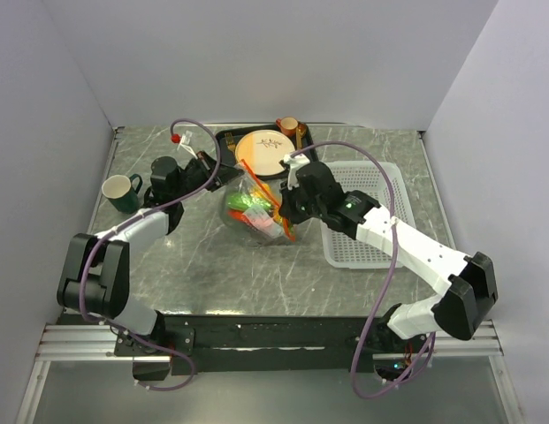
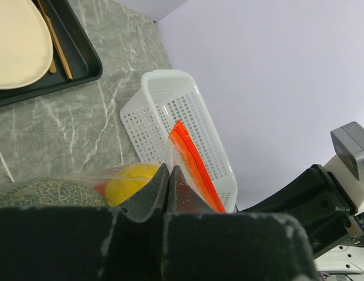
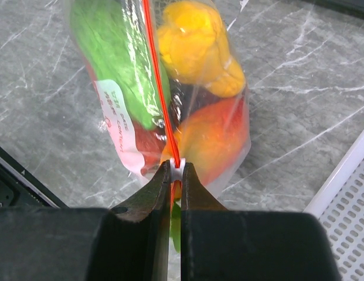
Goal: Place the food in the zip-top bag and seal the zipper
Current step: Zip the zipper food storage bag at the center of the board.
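The clear zip-top bag [image 1: 255,210] stands mid-table, filled with food: a green cucumber [image 3: 120,58], a yellow pear [image 3: 196,47], an orange-red piece [image 3: 211,140] and a netted melon [image 2: 47,193]. My left gripper [image 1: 232,179] is shut on the bag's edge at its far-left end, just beside the orange-red zipper [image 2: 193,167]. At the bag's right end, my right gripper [image 3: 176,170] is shut on the small white slider that rides on the zipper [image 3: 158,82]. The strip runs straight away from those jaws along the bag's top.
A white mesh basket [image 1: 362,216] lies right of the bag, under my right arm. A black tray [image 1: 223,141] at the back holds a cream plate [image 1: 265,150] and an orange cup [image 1: 288,128]. A dark green mug [image 1: 121,193] stands at the left.
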Robot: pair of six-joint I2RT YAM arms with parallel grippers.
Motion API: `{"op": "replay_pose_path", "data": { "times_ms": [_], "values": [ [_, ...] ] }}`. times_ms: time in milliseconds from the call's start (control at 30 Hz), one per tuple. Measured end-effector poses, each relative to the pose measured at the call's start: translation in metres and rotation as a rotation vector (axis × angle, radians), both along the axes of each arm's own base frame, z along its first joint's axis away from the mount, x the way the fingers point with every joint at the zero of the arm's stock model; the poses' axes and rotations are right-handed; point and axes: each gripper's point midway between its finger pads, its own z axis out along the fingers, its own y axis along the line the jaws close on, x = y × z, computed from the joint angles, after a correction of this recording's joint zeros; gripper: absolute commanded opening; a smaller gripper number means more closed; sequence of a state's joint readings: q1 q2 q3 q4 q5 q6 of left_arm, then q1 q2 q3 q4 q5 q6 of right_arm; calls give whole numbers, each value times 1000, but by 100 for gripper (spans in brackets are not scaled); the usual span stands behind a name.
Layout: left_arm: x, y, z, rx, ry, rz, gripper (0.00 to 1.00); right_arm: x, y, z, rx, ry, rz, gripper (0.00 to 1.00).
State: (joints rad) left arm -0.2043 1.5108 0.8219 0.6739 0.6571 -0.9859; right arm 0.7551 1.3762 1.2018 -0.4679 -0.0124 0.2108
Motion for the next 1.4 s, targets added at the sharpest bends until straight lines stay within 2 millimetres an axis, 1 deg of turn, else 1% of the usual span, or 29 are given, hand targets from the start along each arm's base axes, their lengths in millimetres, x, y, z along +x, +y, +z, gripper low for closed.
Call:
{"op": "replay_pose_path", "data": {
  "times_ms": [100, 300, 433, 567, 733, 800, 967, 1200, 1333, 1400],
  "values": [
    [1, 5, 0, 12, -2, 10, 1, -1, -1, 1, 3, -1, -1, 0],
    [2, 17, -7, 40, 19, 28, 1, -4, 0, 3, 22, -2, 4, 0],
    [3, 26, -8, 47, 27, 36, 1, -9, 2, 2, 39, 9, 20, 0],
    [5, 33, -10, 53, 38, 53, 1, -16, 2, -3, 43, 39, 37, 0],
    [20, 56, -11, 66, 29, 141, 1, -34, -1, -18, 13, 115, 73, 0],
    [21, 61, -12, 66, 32, 153, 1, -37, 0, -20, 13, 124, 80, 0],
    [20, 59, -11, 65, 30, 141, 1, -40, 2, -19, 21, 129, 96, 0],
    [17, 53, -9, 48, 23, 108, 1, -43, 0, -22, 8, 141, 92, 0],
    [14, 41, -7, 76, 4, 114, 1, -43, -5, -25, -14, 147, 70, 0],
    [11, 35, -4, 94, -18, 116, 1, -43, -8, -27, -27, 154, 49, 0]
  ]
}}
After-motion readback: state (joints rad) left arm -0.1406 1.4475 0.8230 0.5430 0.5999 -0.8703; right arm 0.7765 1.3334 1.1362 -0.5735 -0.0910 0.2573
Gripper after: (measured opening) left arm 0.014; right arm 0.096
